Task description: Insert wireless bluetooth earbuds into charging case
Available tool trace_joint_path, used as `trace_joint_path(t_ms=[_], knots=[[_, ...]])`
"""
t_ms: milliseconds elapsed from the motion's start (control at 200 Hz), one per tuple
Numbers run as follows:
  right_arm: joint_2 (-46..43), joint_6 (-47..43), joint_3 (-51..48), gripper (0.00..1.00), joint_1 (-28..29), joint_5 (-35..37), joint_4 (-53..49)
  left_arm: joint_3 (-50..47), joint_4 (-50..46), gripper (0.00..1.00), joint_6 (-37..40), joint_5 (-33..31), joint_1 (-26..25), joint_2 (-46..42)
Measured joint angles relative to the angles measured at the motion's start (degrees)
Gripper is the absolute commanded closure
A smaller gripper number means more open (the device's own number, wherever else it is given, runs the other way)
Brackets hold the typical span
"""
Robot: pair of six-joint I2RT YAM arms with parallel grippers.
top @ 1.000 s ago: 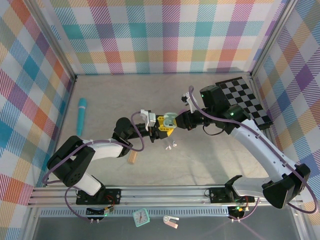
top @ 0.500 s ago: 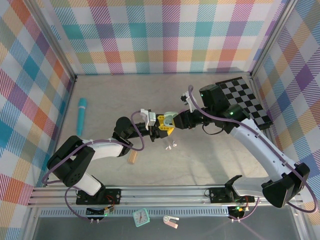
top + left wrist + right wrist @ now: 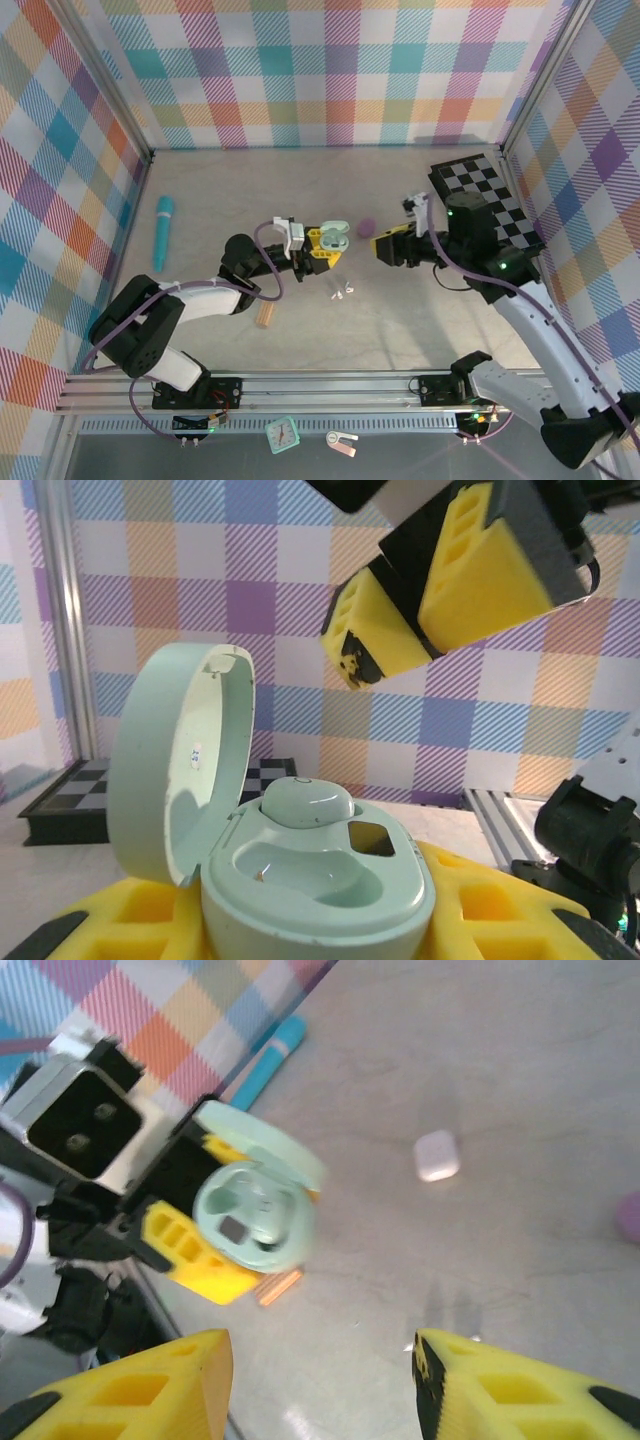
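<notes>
Left gripper (image 3: 324,246) clamps the open charging case (image 3: 312,878) steady above the tabletop's middle, one earbud (image 3: 306,802) seated, presenting it to the right gripper (image 3: 383,244), parted and empty.

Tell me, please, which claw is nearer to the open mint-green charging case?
Left. The left claw grips the mint-green charging case; the right claw hangs open to the case's right, apart from it.

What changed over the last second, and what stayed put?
The right end effector opened and drew back rightward from the pale green charging case, where one earbud sits seated. The left end effector stayed clamped on the case; the white earbuds on the table did not move.
</notes>
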Motion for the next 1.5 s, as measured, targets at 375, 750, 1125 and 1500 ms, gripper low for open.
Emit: trace_joint_path(t_ms=[375,750,1125,1500], knots=[[20.02,10.51,-5.60,0.53,-13.53,5.27,3.76,-2.84,0.00,0.69,-0.02,0.02,2.51,-3.52],[45.72,11.15,0.52,0.62,-13.53,2.82,8.76,-3.08,-0.04,0.69,-0.02,0.02,2.51,-4.13],[49.51,11.98,-0.04,0.65,-13.53,-2.12,12.24,-3.26,-1.51,0.69,0.22,0.02,2.51,-4.57],[45.00,11.69,-6.75,0.63,-13.51,-4.55,12.37,-3.26,-1.70,0.69,0.24,0.02,2.51,-4.59]])
